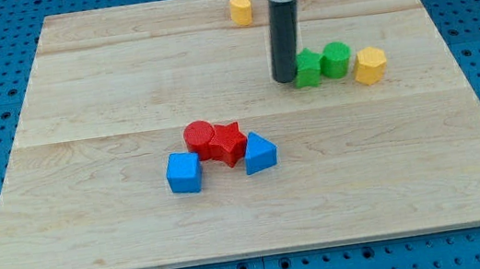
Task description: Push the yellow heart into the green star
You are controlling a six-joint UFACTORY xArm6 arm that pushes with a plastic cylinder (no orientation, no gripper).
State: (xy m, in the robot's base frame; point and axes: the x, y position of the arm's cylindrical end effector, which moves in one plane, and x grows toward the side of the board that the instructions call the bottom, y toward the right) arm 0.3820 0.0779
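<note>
Yellow heart (242, 9) near top edge; my tip (285, 79) touching green star (308, 68).

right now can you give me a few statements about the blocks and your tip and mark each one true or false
1. My tip sits just at the view's left of the green star. True.
2. The yellow heart is touching the green star. False: it lies apart, near the view's top edge of the board.
3. A green cylinder sits against the green star on the view's right. True.
4. The red star stands alone. False: it is bunched with a red cylinder and two blue blocks.
5. A yellow hexagon block lies at the view's right of the green cylinder. True.
</note>
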